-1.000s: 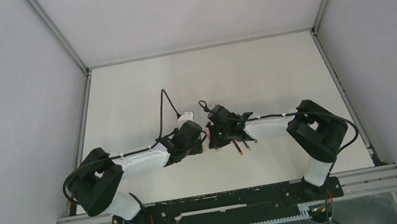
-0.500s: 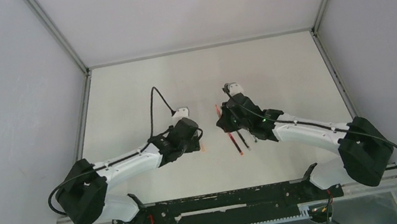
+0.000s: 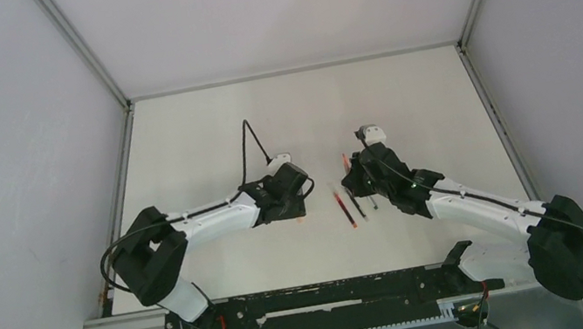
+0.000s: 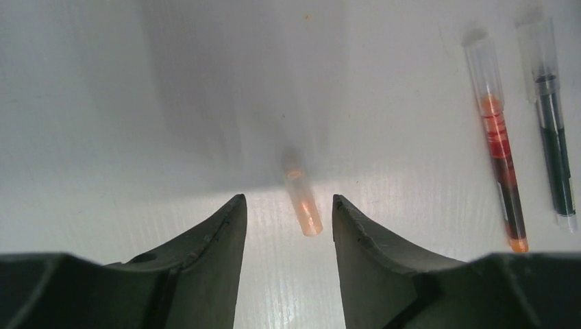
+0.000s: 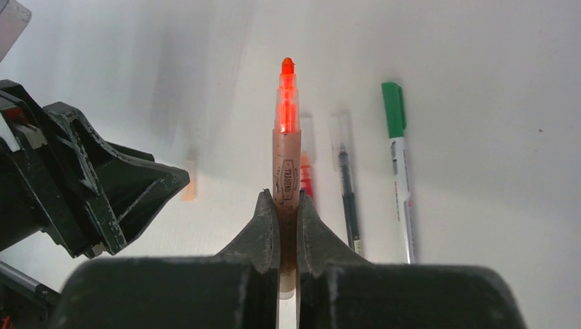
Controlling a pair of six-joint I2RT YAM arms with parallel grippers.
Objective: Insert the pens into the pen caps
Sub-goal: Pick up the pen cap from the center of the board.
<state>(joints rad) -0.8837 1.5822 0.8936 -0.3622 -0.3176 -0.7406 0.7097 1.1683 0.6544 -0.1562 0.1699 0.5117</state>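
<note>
From above, the two arms, which met nose to nose at the table's [image 3: 204, 134] middle a second ago, have drawn apart. The right gripper [image 3: 353, 174] has swung right and farther off and now shows the held red pen [image 3: 345, 160] clamped in it, while the left gripper [image 3: 297, 209] has barely shifted. Between them a second red pen [image 3: 344, 206] and a black pen [image 3: 358, 204] lie side by side on the table. In the left wrist view that gripper's fingers stand apart, clasping nothing. One pale orange cap [image 4: 305, 212] lies flat on the table just ahead of the gap between them, and the red and black pens lie far to the right. In the right wrist view the fingers are pressed together on the held pen's pale barrel, its orange-red tip pointing away. Behind it lie the red pen, the black pen and, rightmost, a green pen [image 5: 401, 185] with a white barrel. The orange cap lies to the left, by the left gripper. That makes four pens, one held and three lying, and one loose cap.
</note>
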